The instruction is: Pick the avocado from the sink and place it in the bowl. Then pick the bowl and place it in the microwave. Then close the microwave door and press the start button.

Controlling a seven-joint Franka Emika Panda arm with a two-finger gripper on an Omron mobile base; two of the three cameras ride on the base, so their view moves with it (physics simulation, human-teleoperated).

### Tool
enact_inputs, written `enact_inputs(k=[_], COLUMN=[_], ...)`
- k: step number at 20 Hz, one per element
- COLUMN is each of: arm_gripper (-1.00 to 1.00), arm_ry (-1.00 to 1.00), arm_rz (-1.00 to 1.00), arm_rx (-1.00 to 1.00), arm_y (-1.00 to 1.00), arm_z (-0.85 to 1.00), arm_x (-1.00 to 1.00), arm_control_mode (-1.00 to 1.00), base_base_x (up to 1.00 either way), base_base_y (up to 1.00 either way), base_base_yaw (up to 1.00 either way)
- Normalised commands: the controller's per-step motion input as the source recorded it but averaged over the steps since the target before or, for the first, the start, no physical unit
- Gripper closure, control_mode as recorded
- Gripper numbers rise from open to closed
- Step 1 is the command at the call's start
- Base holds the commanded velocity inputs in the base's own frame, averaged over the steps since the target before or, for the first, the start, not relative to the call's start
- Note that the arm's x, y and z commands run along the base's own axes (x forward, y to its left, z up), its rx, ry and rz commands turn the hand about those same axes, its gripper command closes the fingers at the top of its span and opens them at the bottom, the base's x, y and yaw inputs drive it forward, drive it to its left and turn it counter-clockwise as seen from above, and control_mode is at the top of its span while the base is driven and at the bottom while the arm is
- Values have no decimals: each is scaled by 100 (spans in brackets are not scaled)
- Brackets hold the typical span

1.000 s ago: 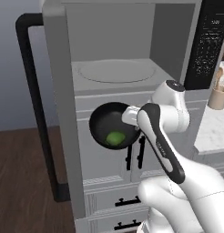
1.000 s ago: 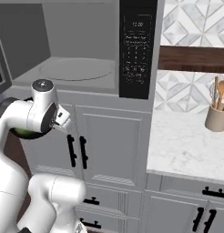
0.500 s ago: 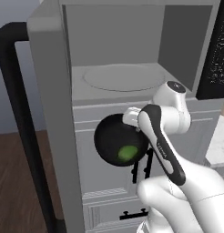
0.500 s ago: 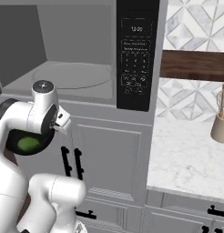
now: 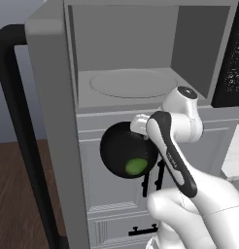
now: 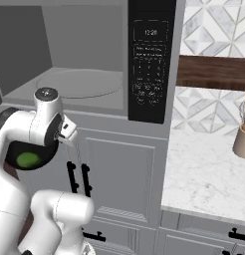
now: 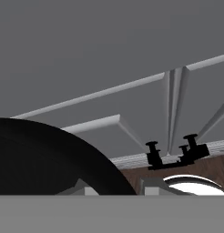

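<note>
The glossy black bowl (image 5: 122, 151) hangs in the air in front of the cabinet just below the microwave (image 5: 141, 29), tipped so its inside faces the left base camera. The green avocado (image 5: 136, 166) lies inside it, low on the right. My gripper (image 5: 139, 125) is shut on the bowl's upper rim. In the right base view the bowl (image 6: 12, 148) and avocado (image 6: 28, 159) peek out behind my arm, left of the gripper (image 6: 67, 132). The microwave door (image 5: 48, 121) stands open at the left, its black bar handle (image 5: 17, 136) outward. The turntable (image 5: 131, 82) is bare. The sink is out of view.
Grey cabinet doors with black handles (image 5: 151, 177) sit under the microwave. The black control panel (image 6: 150, 64) is on its right. A marble counter (image 6: 204, 174) with a utensil holder (image 6: 242, 139) lies further right. Brown wood floor (image 5: 14, 194) is at the lower left.
The whole picture has grown and shifted: the base has driven closer to the microwave. The bowl with the avocado stays at my gripper, now tipped more steeply.
</note>
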Motion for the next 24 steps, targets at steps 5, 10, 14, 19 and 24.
enact_inputs(k=[5,10,14,19,24], arm_gripper=[100,100,100,100,100], arm_ry=[0,0,0,7,2], arm_rz=[0,0,-5,-13,-14], arm_rx=[0,3,19,17,10], arm_y=[0,0,-19,-50,-52], arm_z=[0,3,34,65,75], arm_x=[0,-43,-81,-25,-8], arm_control_mode=[100,-100,-100,-100,-100], base_base_x=[0,-6,0,0,0], base_base_y=[0,0,0,0,0], base_base_yaw=[1,0,0,0,0])
